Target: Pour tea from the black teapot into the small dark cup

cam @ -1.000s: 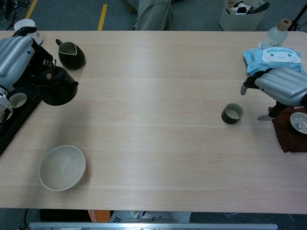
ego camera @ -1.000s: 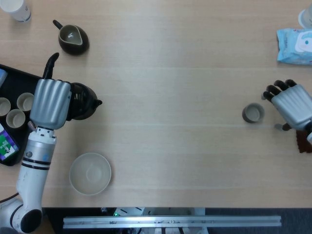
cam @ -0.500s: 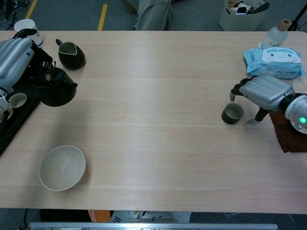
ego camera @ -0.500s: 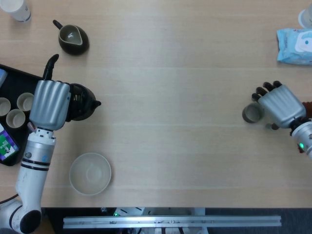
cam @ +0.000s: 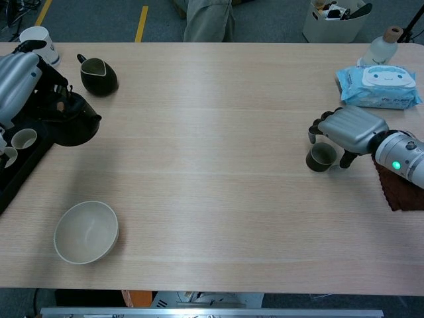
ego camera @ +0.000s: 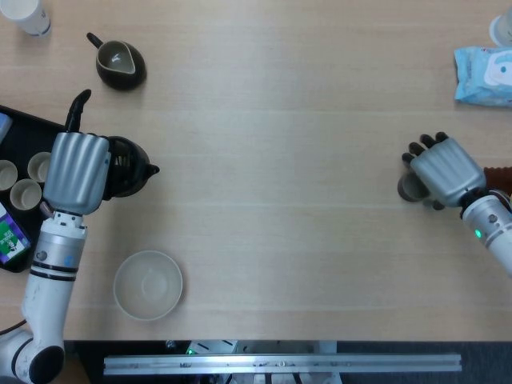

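Note:
The black teapot (ego camera: 130, 166) (cam: 71, 123) is held up above the table's left beside the tray, spout pointing right. My left hand (ego camera: 76, 171) (cam: 16, 79) grips its handle from the left. The small dark cup (ego camera: 408, 190) (cam: 320, 157) stands upright at the right. My right hand (ego camera: 439, 169) (cam: 351, 128) reaches over it from the right, with fingers curved past the cup's far side and the thumb by its near right side. The fingers are apart, and I see no firm grip on the cup. In the head view the hand hides part of the cup.
A dark pitcher (ego camera: 120, 64) (cam: 99, 75) sits behind the teapot. A pale bowl (ego camera: 148, 286) (cam: 86, 232) is at the front left. The black tray (ego camera: 24, 120) with small cups lies at the left edge. A wipes pack (cam: 379, 86) and a brown cloth (cam: 397, 192) lie at the right.
My right hand has moved left from beside the small dark cup to over and around it. My left hand and the teapot have shifted slightly left.

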Robot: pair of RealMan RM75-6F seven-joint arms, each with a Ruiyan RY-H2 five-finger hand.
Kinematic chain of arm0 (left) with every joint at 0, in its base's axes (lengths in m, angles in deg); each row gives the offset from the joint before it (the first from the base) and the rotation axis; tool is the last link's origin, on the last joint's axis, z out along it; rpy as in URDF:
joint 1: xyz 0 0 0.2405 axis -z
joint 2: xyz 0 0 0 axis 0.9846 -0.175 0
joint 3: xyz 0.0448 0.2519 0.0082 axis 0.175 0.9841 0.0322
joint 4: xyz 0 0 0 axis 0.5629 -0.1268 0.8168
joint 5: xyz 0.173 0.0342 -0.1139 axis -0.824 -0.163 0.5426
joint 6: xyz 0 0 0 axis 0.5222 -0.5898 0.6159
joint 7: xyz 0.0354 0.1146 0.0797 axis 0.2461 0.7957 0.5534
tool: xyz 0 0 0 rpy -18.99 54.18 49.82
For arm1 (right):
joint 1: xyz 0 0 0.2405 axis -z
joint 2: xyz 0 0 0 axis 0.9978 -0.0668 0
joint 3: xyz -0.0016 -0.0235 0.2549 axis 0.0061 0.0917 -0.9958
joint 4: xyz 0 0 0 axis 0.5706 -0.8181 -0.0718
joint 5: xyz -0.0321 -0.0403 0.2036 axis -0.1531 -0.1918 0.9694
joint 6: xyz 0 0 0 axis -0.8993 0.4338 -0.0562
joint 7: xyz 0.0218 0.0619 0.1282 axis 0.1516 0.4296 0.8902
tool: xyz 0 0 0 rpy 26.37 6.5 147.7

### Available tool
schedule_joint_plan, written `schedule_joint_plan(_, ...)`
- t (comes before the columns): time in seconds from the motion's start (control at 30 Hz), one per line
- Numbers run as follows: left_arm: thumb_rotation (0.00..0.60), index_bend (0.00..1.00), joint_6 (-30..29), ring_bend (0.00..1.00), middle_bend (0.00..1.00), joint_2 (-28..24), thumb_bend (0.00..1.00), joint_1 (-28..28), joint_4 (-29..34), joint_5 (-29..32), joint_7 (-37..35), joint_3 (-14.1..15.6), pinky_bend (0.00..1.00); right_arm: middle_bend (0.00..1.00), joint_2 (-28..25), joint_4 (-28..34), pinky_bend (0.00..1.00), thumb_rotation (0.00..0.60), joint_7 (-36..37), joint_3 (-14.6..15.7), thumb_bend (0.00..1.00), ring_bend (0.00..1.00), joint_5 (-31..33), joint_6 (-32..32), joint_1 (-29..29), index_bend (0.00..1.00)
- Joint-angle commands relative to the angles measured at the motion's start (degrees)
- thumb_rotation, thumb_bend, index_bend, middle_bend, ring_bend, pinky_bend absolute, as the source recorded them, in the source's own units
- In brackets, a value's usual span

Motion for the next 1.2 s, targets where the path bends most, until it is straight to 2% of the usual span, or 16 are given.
schedule_joint_plan(0.03,0.574,1.00,-0.07,0.87,1.00,-0.06,0.32,-0.10,0.03,-0.15,-0.13,0.04,0.09,0.28,0.28,0.21,0.27,0.600,-0.51,0.09,0.13,0.20,0.70,0.29,-0.40,0.39)
schedule_joint_plan(0.2,0.574,1.00,-0.21,0.87,1.00,-0.20,0.32,-0.26,0.02,-0.34,-0.20,0.01,0.09,0.28,0.67,0.64,0.27,0.600,-1.40,0.08,0.19,0.20,1.23,1.25,-1.07,0.49)
schedule_joint_plan(0.37,0.578,1.00,-0.25,0.87,1.00,-0.54,0.32,-0.46,0.18,-0.28,-0.15,-0.03,0.09,0.28,0.85,1.62,0.27,0.600,-1.35,-0.35,0.21,0.20,2.43,0.98,-2.07,0.51)
schedule_joint_plan(0.6,0.577,1.00,-0.19,0.87,1.00,-1.55,0.32,-0.59,1.08,-0.51,0.56,-0.02,0.09,0.28,2.23,5.12,0.27,0.600,-0.76,-3.69,0.21,0.20,4.99,-0.57,-5.98,0.51)
schedule_joint_plan(0.9,0.589,1.00,-0.24,0.87,1.00,-2.84,0.31,-0.79,3.13,-0.99,1.81,0.16,0.09,0.28,7.77,7.39,0.27,0.600,-4.96,-7.73,0.21,0.20,15.57,-2.96,-14.46,0.51)
schedule_joint_plan(1.2,0.593,1.00,-1.00,0.87,1.00,-3.94,0.32,-1.55,4.60,-1.39,2.92,0.52,0.09,0.28,16.41,2.72,0.27,0.600,-9.29,-9.70,0.21,0.20,25.06,-3.31,-24.18,0.51)
